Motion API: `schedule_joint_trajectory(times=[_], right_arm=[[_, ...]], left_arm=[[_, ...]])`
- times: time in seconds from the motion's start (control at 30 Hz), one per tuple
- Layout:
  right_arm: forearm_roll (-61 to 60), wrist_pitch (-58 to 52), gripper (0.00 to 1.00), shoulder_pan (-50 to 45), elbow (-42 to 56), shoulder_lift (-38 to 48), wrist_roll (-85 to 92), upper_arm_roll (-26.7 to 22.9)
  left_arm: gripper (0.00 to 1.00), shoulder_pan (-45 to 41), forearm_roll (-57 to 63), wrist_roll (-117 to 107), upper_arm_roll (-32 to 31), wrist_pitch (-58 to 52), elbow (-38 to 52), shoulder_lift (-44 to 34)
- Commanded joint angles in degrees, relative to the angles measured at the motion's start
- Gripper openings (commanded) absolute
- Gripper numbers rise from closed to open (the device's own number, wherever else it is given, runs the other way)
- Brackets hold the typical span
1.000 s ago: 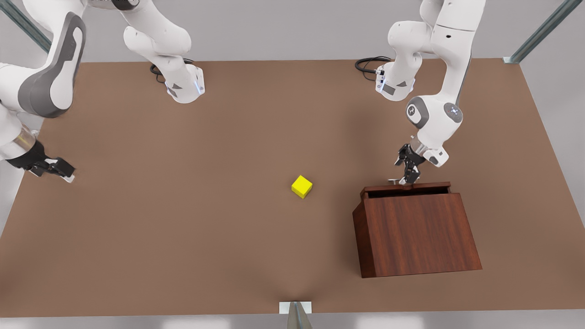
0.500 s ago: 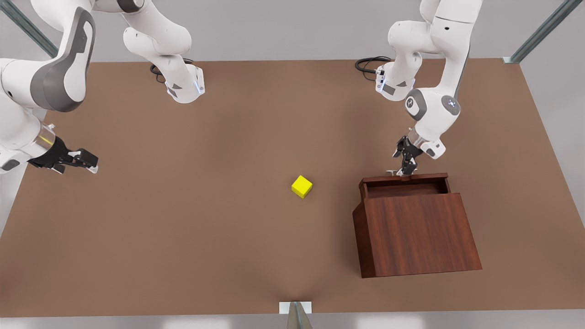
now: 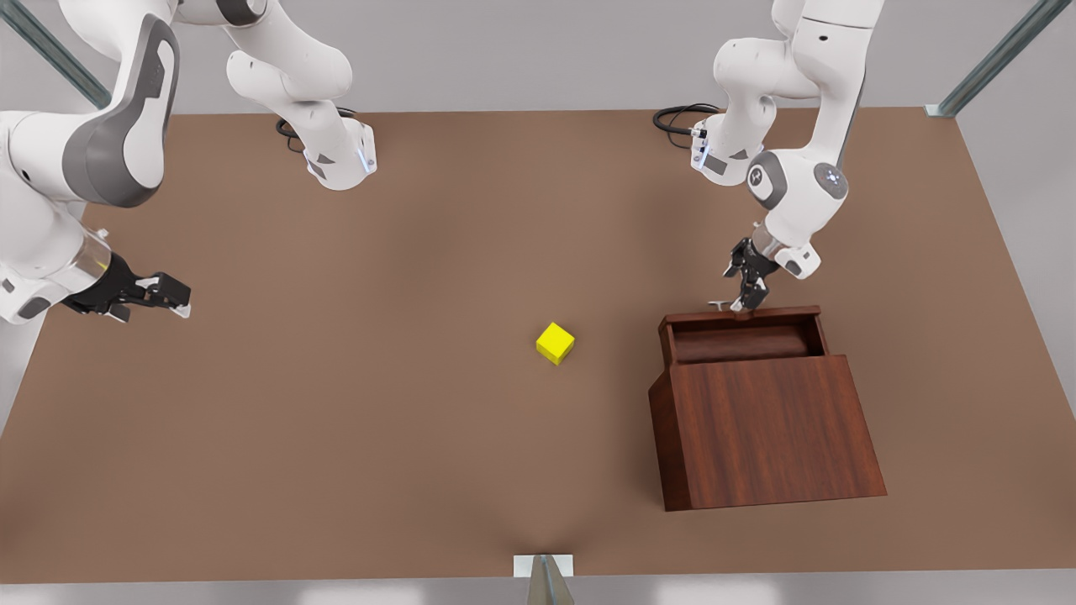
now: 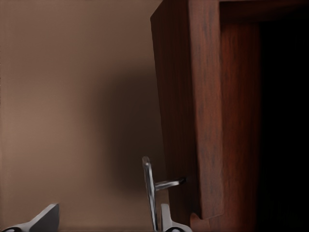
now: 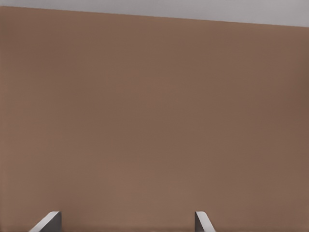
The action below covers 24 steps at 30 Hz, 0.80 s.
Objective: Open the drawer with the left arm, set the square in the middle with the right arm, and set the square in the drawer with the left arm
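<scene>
A brown tabletop spans the front view, with a boxy reddish-brown wooden cabinet standing at lower right of the frame. The cabinet's drawer is pulled partway out toward the top of the frame, its dark interior exposed. Two white arms reach in from the upper corners. The left arm, at upper right of the frame, drops its black left gripper onto the drawer's far edge at the slim silver bar handle. In the left wrist view the handle stands just beside one grey fingertip, with the other fingertip well apart, so the fingers sit spread around the bar rather than pressed on it; whether a pad touches the bar cannot be told. The right arm occupies the far left of the frame, its right gripper hanging above bare table at mid-left, well apart from everything. The right wrist view shows its two fingertips spread wide over plain brown table, holding nothing. The small bright yellow square sits alone on the tabletop near the centre of the frame, left of the cabinet and touching neither gripper.
</scene>
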<state>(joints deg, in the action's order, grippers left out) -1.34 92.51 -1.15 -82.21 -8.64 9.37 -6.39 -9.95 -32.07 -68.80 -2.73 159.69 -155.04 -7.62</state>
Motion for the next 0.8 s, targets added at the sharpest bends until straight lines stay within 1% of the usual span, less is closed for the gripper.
schedule_joint_trajectory(times=[0.0, 0.17, 0.33, 0.37, 0.43, 0.47, 0.53, 0.6, 0.63, 0.7, 0.73, 0.77], right_arm=[[-0.15, -0.04, 1.00, 0.00, 0.03, -0.06, 1.88, -0.02], [-0.15, 0.04, 1.00, 0.00, 0.03, -0.06, 1.88, -0.02], [-0.15, 0.04, 1.00, 0.09, 0.03, -0.15, 1.88, -0.02], [-0.15, 0.04, 1.00, 0.09, 0.03, -0.15, 1.80, -0.02], [-0.15, 0.04, 1.00, 0.09, 0.03, -0.15, 1.88, -0.02], [-0.15, 0.04, 1.00, 0.09, 0.03, -0.15, 1.88, -0.02], [-0.15, 0.83, 1.00, 0.00, 0.03, -0.41, 1.80, -0.02], [-0.15, 0.75, 1.00, 0.00, 0.03, -0.33, 1.80, -0.02], [-0.15, 0.83, 1.00, 0.00, 0.03, -0.33, 1.80, -0.02], [-0.07, 0.75, 1.00, 0.00, 0.12, -0.33, 1.80, -0.02], [-0.15, 0.83, 1.00, 0.00, 0.12, -0.33, 1.80, -0.02], [-0.15, 0.83, 1.00, 0.09, 0.12, -0.33, 1.80, -0.02]], left_arm=[[1.00, -0.07, -0.01, -0.37, 0.00, -0.16, -0.96, -0.82], [1.00, -0.51, -0.01, -0.46, 0.00, -1.22, -2.28, -3.19], [1.00, -0.51, 0.43, -0.11, 0.27, -8.42, -2.28, -9.78], [1.00, -0.51, 1.13, 0.33, 0.27, -9.57, -2.11, -12.07], [1.00, -0.42, 9.92, 0.77, 0.27, -11.15, -0.27, -15.23], [1.00, -0.51, 11.68, 3.23, 0.44, -11.15, 2.46, -14.45], [1.00, -0.51, 16.86, 11.31, 2.55, -12.29, 12.12, -7.24], [1.00, -0.51, 27.76, 15.09, 2.55, -21.42, 27.15, 2.60], [1.00, -0.51, 29.43, 19.49, 2.47, -27.67, 35.76, 7.52], [1.00, -0.51, 30.22, 25.29, 1.33, -34.61, 47.54, 15.78], [1.00, -1.73, 32.15, 25.91, 0.62, -38.48, 53.96, 20.00], [1.00, -4.11, 35.50, 26.44, 0.62, -40.59, 57.83, 22.91]])
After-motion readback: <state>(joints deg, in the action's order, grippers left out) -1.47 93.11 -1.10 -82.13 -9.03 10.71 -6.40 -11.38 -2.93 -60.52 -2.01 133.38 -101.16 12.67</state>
